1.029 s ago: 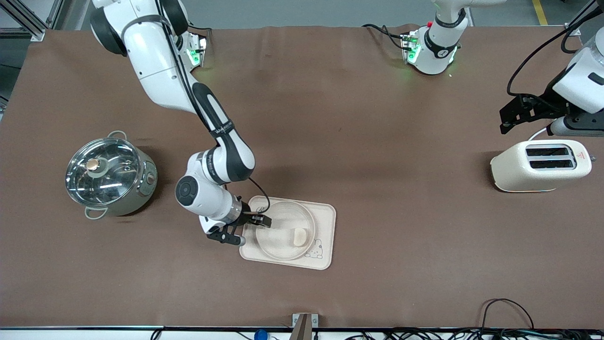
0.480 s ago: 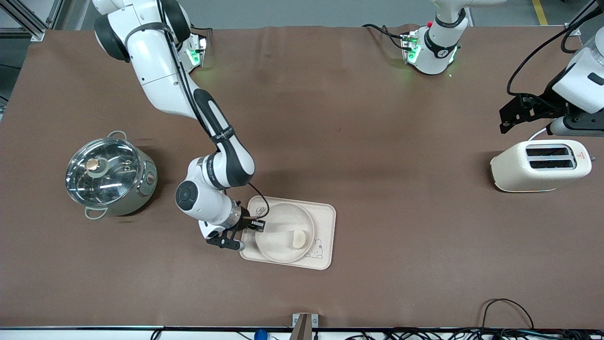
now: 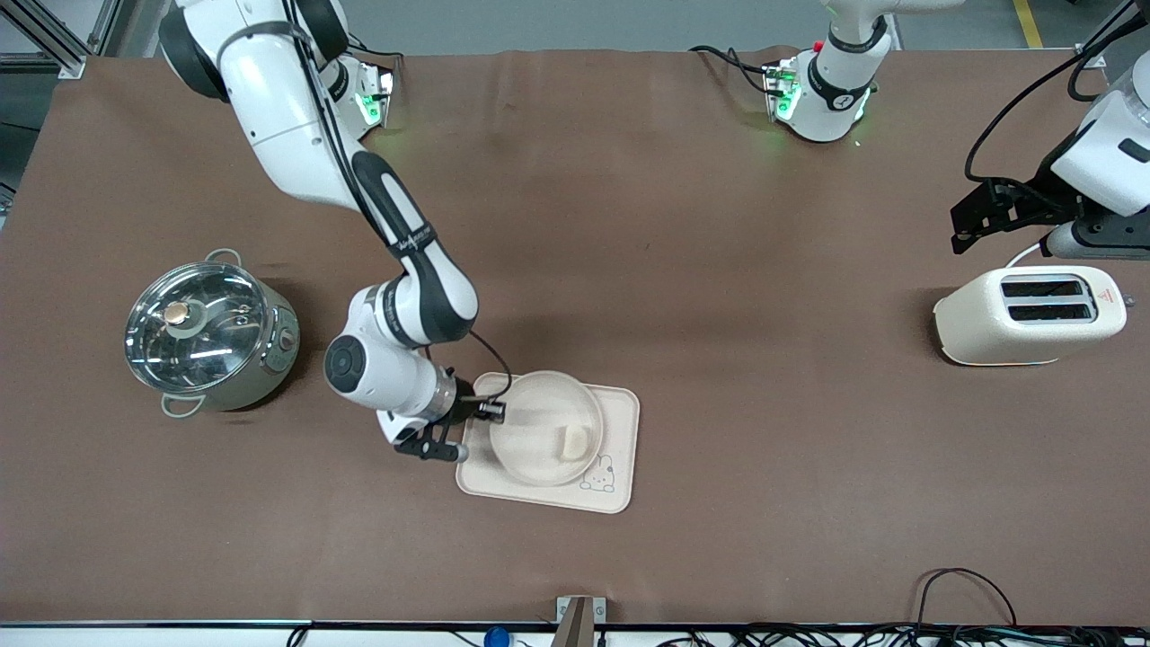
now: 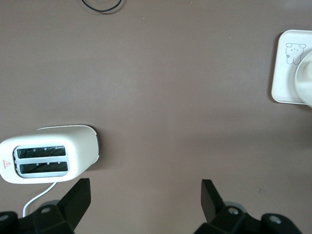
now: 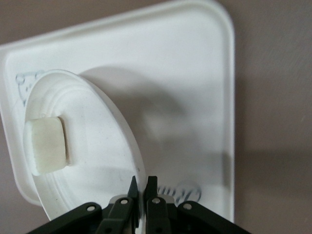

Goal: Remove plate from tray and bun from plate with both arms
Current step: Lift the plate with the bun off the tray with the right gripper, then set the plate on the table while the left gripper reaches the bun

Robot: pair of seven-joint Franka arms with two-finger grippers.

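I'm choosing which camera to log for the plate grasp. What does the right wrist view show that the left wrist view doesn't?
Only the right wrist view shows the right gripper shut on the plate rim, the plate tilted up off the tray, and the bun lying on it.

Only the left wrist view shows the toaster, with the open left gripper hanging over bare table near it.

Both show the tray with its drawing, and some of the plate.

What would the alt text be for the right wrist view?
The right gripper pinches the rim of the plate, tilting it up over the tray. The bun rests in the plate near its opposite rim.
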